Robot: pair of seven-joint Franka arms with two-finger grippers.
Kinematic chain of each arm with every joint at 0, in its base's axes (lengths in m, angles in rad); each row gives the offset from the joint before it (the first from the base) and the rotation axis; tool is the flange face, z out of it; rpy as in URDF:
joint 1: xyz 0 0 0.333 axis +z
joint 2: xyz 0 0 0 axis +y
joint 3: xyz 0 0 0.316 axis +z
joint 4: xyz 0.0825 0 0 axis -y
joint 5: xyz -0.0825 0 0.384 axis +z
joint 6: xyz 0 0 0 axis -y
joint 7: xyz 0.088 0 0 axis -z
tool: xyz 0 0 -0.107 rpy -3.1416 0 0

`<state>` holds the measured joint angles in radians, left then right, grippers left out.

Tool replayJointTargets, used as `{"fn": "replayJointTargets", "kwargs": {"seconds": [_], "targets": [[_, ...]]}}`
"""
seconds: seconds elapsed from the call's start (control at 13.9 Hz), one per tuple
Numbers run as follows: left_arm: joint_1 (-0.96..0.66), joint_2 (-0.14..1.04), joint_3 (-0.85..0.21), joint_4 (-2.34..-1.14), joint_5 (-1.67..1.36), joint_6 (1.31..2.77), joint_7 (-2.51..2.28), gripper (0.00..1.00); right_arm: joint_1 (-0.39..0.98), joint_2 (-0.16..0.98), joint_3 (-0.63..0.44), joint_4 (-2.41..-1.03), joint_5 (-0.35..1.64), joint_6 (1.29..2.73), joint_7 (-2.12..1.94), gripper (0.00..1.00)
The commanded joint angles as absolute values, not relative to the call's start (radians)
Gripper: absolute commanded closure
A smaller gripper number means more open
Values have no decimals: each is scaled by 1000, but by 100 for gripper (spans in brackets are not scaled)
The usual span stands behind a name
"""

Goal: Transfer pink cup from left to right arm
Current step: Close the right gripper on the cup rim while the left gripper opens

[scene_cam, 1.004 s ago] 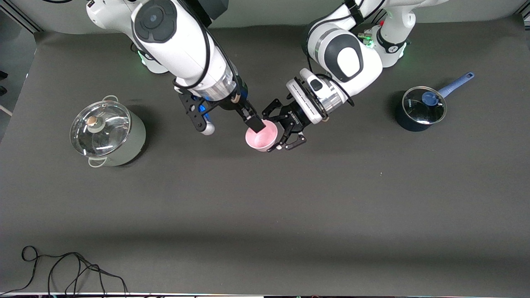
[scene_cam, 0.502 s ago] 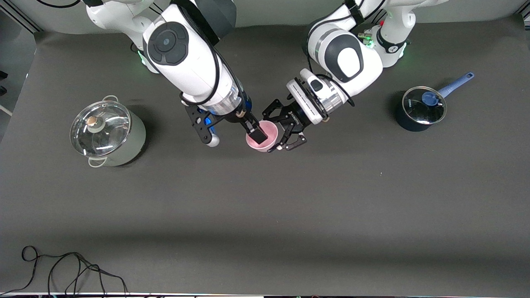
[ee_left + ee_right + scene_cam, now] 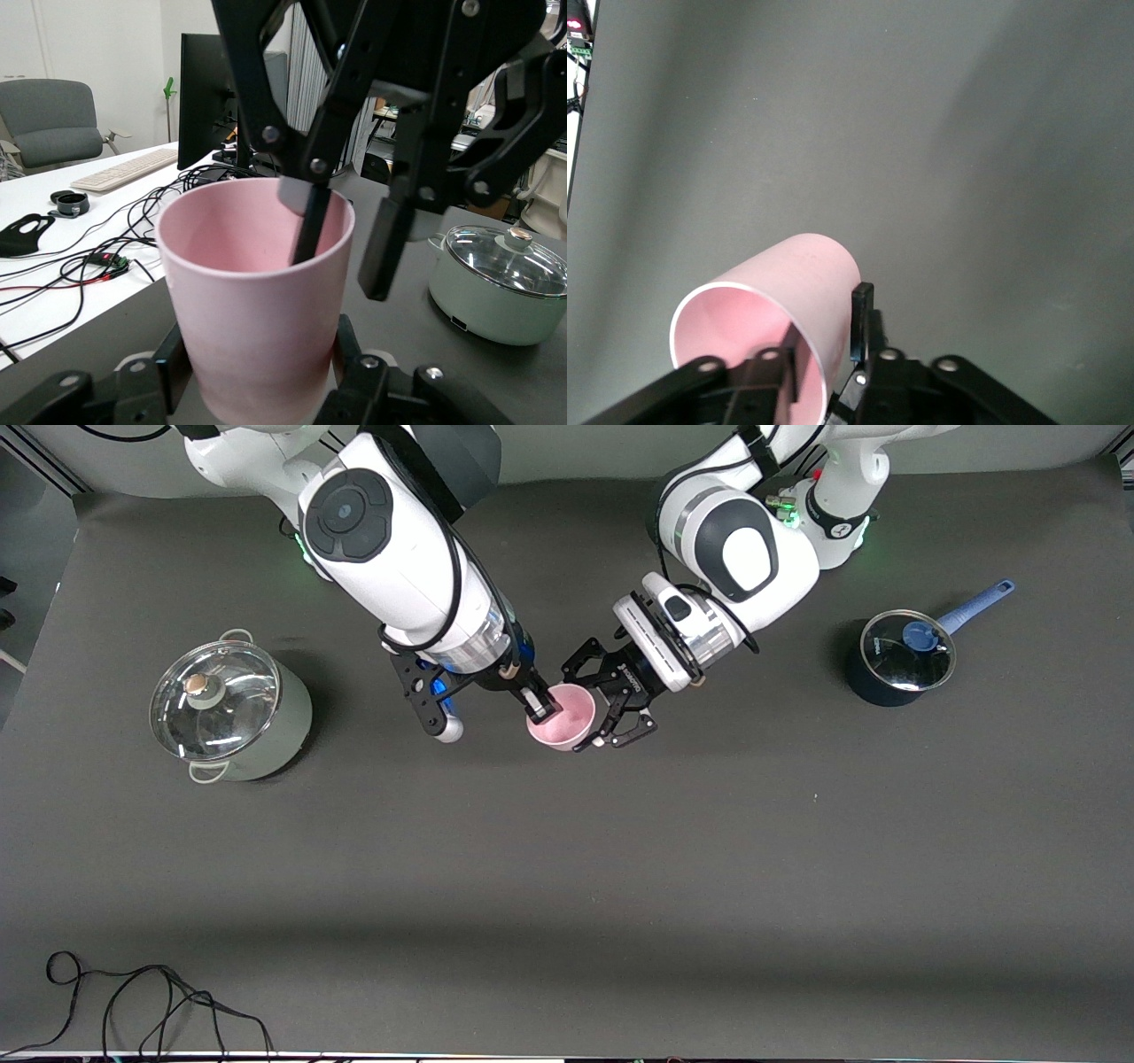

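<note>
Between two lidded pots, both arms grip pink cup.

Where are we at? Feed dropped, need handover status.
Left gripper shut on pink cup, held above the table. Right gripper straddling the cup's rim, one finger inside. Nothing in the way.

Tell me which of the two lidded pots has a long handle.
The dark blue saucepan toward the left arm's end of the table: a blue handle juts from it. The pale green pot has only small loop handles.

Office desks; grey chair
</note>
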<state>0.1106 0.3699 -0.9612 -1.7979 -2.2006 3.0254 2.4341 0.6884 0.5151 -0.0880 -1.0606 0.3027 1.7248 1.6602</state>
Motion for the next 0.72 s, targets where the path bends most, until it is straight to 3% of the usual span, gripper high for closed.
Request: {"fn": "replayJointTargets", "kwargs": {"seconds": [0.0,0.22,0.29,0.36,0.65], "targets": [[94,374,-951,-1778,-2223,3045,2437,54,687,523,-95,-1035,291,1720,1641,100],[94,374,-951,-1778,-2221,3045,2437,53,678,522,-95,-1035,291,1718,1635,100],[94,374,-951,-1778,-2220,3045,2437,39,673,520,-95,-1034,293,1718,1626,100],[94,376,-951,-1773,-2220,3045,2437,0,670,519,-98,-1034,295,1710,1614,100],[97,387,-951,-1772,-2218,3045,2437,0,594,479,-87,-1032,308,1616,1487,100]]}}
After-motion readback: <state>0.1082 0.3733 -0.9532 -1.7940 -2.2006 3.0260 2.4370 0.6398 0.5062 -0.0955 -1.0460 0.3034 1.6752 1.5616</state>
